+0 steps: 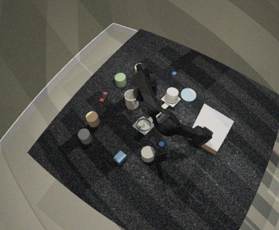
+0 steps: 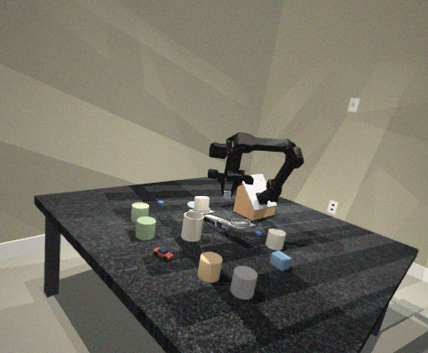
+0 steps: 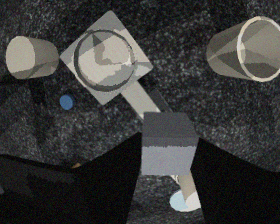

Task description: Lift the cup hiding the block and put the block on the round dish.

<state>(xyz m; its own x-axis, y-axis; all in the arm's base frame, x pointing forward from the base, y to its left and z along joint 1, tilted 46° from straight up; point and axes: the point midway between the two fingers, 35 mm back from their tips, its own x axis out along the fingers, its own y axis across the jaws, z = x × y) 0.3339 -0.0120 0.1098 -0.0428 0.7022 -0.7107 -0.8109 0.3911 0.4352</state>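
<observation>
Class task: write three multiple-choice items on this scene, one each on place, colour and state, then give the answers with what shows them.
1. Where is the block?
A) under the cup on the balance
B) between the gripper's fingers
C) on the round dish

2. What colour is the toy car?
A) yellow
B) green
C) red

3. What is the state of the balance's ends?
A) one bears a cup, the other has none
B) both bear cups
C) neither bears a cup

1: B, the grey block hangs in the gripper.
2: C, the toy car has a red body.
3: A, one white cup stands on the balance's far end; the near pan has no cup.
</observation>
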